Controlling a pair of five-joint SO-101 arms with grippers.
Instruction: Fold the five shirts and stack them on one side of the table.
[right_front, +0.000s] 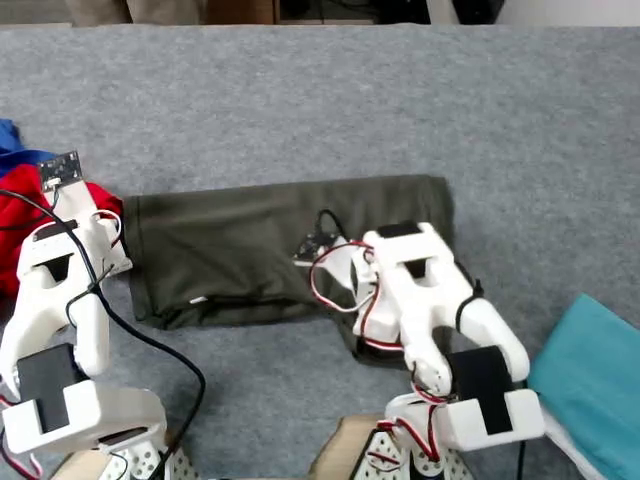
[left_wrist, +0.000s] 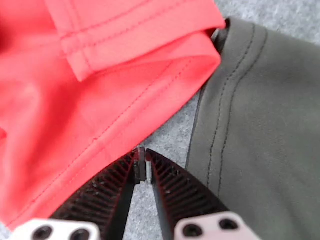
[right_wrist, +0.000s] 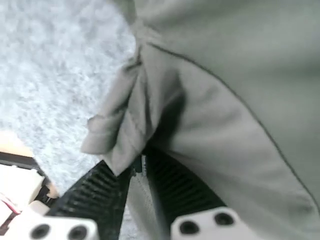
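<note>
Lighting's soft and even, looks like it comes from overhead: the grey table (right_front: 300, 90) all around the dark olive shirt (right_front: 240, 245) is lit flat, no hot spots or glare. There's just a faint soft shadow at the shirt's near edge under the right arm (right_front: 425, 285). Up close its creases go nearly black, and the red shirt (left_wrist: 75, 100) beside it is bright, with a dark sliver where they meet.

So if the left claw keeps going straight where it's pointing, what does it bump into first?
Probably the red shirt: the left claw points at its hem, with the dark green shirt off to one side. Depth is hard to judge.
</note>
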